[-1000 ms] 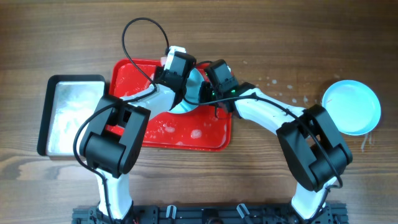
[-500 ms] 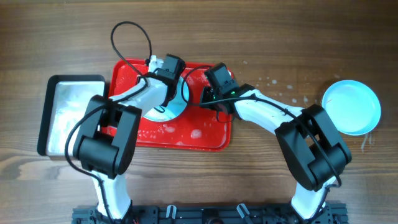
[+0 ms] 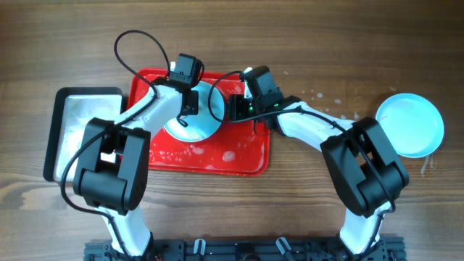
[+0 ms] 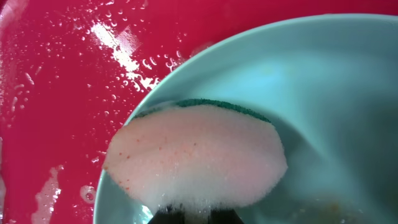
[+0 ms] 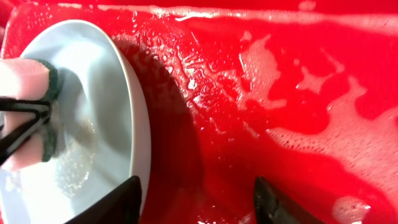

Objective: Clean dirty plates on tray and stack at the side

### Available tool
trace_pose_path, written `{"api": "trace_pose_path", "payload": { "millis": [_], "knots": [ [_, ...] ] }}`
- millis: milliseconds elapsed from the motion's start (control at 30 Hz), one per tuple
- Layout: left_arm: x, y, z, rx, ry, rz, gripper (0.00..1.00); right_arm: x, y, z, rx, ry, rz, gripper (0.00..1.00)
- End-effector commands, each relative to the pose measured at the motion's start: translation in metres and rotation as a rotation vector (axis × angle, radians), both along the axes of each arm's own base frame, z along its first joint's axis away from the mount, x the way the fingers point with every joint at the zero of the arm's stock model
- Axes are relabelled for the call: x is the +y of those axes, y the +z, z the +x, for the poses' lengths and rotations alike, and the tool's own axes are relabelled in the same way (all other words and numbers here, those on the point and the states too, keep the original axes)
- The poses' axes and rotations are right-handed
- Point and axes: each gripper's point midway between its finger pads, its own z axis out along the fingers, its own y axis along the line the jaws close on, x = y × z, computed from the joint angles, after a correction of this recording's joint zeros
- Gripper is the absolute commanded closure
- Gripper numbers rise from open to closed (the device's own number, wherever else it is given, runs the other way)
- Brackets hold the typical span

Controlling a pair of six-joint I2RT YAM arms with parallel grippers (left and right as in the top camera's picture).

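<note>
- setting: a brown wooden table point(image 3: 326, 43) seen from above, with both arms reaching in from its near edge toward the left-centre.
- left gripper point(image 4: 186, 214): clamped on a sponge point(image 4: 196, 155) of pink-white foam with a green scouring layer on its far face. suds cling where the dark fingers pinch it.
- sponge contact: the sponge presses against the inner face of a pale aqua plate point(image 4: 336, 93) and overlaps its rim. a faint brownish smear shows low in the left wrist view.
- right gripper point(image 5: 199, 202): fingers spread wide, with wet red tray floor between them. one finger point(image 5: 124, 199) lies just beside the plate's rim; whether it touches cannot be told.
- plate position: it is on the tray, in the upper middle as seen from overhead. it appears tilted up on the right gripper's side and casts a dark shadow on the tray floor.
- tray point(image 3: 239, 159): red and rectangular with a raised lip, wet, with patches of white foam point(image 5: 336, 149).
- metal pan point(image 3: 83, 134): silvery with a black rim, just beside the tray's left edge.
- second plate point(image 3: 409, 125): flat on the bare table, well apart to the right of the tray. water droplets point(image 3: 319, 98) lie on the wood between.
</note>
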Motion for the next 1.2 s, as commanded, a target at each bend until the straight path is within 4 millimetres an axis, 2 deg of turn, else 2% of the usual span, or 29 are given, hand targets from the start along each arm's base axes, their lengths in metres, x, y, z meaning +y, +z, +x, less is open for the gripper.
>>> {"api": "trace_pose_path", "payload": {
  "millis": [0, 200, 300, 433, 500, 567, 667, 700, 800, 900, 1000, 1067, 1100, 1167],
  "knots": [
    [-0.078, -0.079, -0.111, 0.465, -0.081, -0.385, 0.96, 0.038, 0.016, -0.01, -0.022, 0.127, 0.091, 0.34],
    [-0.077, -0.078, -0.12, 0.502, -0.072, -0.389, 0.96, 0.041, 0.019, -0.009, -0.041, 0.147, 0.1, 0.32],
    [-0.077, -0.077, -0.121, 0.506, -0.071, -0.392, 0.96, 0.04, 0.018, -0.007, -0.046, 0.136, 0.088, 0.4],
    [-0.077, -0.077, -0.121, 0.508, -0.07, -0.391, 0.96, 0.012, -0.008, -0.007, -0.006, 0.042, -0.057, 0.43],
    [-0.077, -0.077, -0.121, 0.509, -0.07, -0.39, 0.96, 0.008, -0.017, -0.008, 0.025, 0.003, -0.069, 0.47],
    [-0.077, -0.077, -0.121, 0.508, -0.07, -0.39, 0.96, 0.006, -0.027, -0.011, 0.065, -0.027, -0.07, 0.57],
    [-0.077, -0.077, -0.121, 0.508, -0.069, -0.391, 0.96, 0.0, -0.058, -0.021, 0.185, -0.121, -0.064, 0.88],
    [-0.076, -0.076, -0.121, 0.509, -0.067, -0.391, 0.96, -0.002, -0.062, -0.021, 0.206, -0.138, -0.059, 0.96],
    [-0.068, -0.071, -0.121, 0.519, -0.03, -0.393, 0.96, -0.013, -0.066, -0.022, 0.261, -0.197, -0.051, 0.95],
    [-0.047, -0.064, -0.121, 0.54, 0.116, -0.393, 0.96, -0.016, -0.067, -0.024, 0.287, -0.219, -0.05, 0.96],
    [-0.034, -0.057, -0.137, 0.622, 0.294, -0.401, 0.96, -0.016, -0.067, -0.024, 0.291, -0.228, -0.046, 0.96],
    [-0.041, -0.049, -0.152, 0.703, 0.295, -0.454, 0.96, -0.016, -0.067, -0.024, 0.294, -0.234, -0.043, 0.96],
    [-0.056, -0.04, -0.161, 0.759, 0.217, -0.544, 0.96, -0.016, -0.067, -0.024, 0.293, -0.234, -0.043, 0.96],
    [-0.071, -0.03, -0.17, 0.796, 0.088, -0.634, 0.96, -0.016, -0.067, -0.024, 0.295, -0.233, -0.042, 0.96]
  ]
}}
